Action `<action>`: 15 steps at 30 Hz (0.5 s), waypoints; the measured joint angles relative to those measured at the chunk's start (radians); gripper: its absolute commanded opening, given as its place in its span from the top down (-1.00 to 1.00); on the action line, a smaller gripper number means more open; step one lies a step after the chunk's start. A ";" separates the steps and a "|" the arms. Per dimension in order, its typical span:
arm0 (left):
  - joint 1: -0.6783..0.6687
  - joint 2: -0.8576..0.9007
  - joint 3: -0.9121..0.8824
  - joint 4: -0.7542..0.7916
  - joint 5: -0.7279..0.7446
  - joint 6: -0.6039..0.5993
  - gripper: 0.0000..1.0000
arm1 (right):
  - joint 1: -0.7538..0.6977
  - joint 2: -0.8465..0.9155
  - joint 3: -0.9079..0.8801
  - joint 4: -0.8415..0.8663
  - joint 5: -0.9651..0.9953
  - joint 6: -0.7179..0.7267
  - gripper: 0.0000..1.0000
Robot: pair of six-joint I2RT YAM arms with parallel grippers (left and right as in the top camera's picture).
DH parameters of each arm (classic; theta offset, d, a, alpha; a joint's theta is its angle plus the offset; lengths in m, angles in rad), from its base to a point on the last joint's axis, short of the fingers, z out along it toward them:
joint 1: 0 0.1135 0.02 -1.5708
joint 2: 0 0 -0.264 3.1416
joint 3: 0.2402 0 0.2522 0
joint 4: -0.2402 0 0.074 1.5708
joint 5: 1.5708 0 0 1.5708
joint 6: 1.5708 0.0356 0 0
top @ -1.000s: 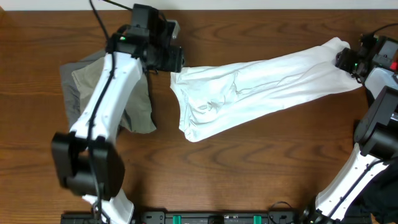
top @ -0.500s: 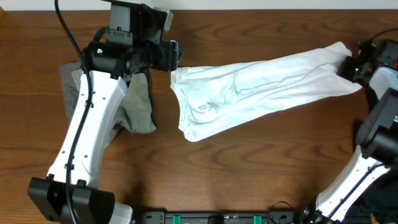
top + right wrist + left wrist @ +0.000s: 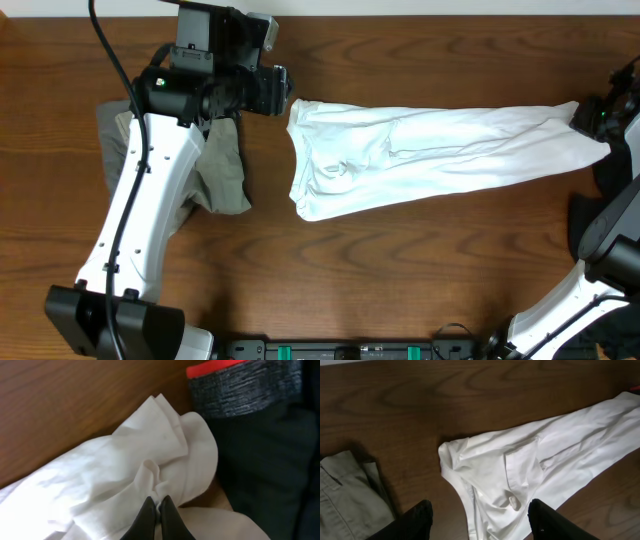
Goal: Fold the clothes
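Note:
The clothes here are chiefly a white T-shirt (image 3: 430,155), stretched in a long band from the table's middle to the right edge. My right gripper (image 3: 585,118) is shut on its bunched right end, and the right wrist view shows the fingertips (image 3: 157,502) pinching a fold of the white cloth (image 3: 125,475). My left gripper (image 3: 272,92) hovers open just left of the shirt's left end. The left wrist view has the shirt (image 3: 520,470) below and between the open left gripper (image 3: 481,510), not touching it. Khaki shorts (image 3: 225,175) lie under the left arm.
A grey piece (image 3: 108,135) lies partly under the khaki shorts (image 3: 345,495) at the left. A black garment (image 3: 260,455) with a grey and red band (image 3: 240,380) lies beside the shirt's right end. Bare wood runs along the table's front.
The right gripper has shut on the shirt's end and pulled it right and slightly toward the front, so the whole shirt slid right. The left arm swung up early on, then held still.

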 measured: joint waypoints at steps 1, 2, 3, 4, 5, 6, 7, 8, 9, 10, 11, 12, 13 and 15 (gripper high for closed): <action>0.000 0.000 0.000 0.000 0.000 0.000 -0.26 | 0.000 0.000 0.000 0.000 0.005 0.001 -0.26; 0.000 0.000 0.000 0.000 0.000 0.000 -0.26 | 0.000 0.000 0.000 -0.003 0.010 0.000 -0.52; 0.000 0.000 0.000 0.000 0.000 0.000 -0.26 | 0.000 0.000 0.000 -0.005 0.013 -0.002 -0.71; 0.000 0.000 0.000 0.000 0.000 0.000 -0.26 | 0.000 0.000 0.000 -0.006 0.014 -0.002 -0.76; 0.000 0.000 0.000 0.000 0.000 0.000 -0.26 | 0.000 0.000 0.000 -0.005 0.015 -0.002 -0.79; 0.000 0.000 0.000 0.000 0.000 0.000 -0.26 | 0.000 0.000 0.000 -0.001 0.018 -0.004 -0.72; 0.000 0.000 0.000 0.000 0.000 0.000 -0.26 | -0.001 0.000 0.000 0.006 0.018 -0.007 -0.66; 0.000 0.000 0.000 0.000 0.000 0.000 -0.26 | -0.003 0.000 0.000 0.016 0.017 -0.010 -0.60; 0.000 0.000 0.000 0.000 0.000 0.000 -0.26 | -0.005 0.000 0.000 0.026 0.017 -0.013 -0.53; 0.000 0.000 0.000 -0.003 0.000 0.000 -0.27 | -0.008 0.000 0.000 0.032 0.013 -0.018 -0.48; 0.000 0.000 0.000 -0.004 0.000 0.000 -0.26 | -0.015 0.002 0.000 0.039 0.000 -0.024 -0.41; 0.000 0.000 0.000 -0.004 0.000 0.000 -0.26 | -0.023 0.005 0.000 0.042 -0.013 -0.032 -0.38; 0.000 0.000 0.000 -0.004 0.000 0.000 -0.26 | -0.032 0.010 0.000 0.045 -0.030 -0.042 -0.36; 0.000 0.000 0.000 -0.003 0.000 0.000 -0.26 | -0.053 0.031 0.000 0.050 -0.063 -0.058 -0.35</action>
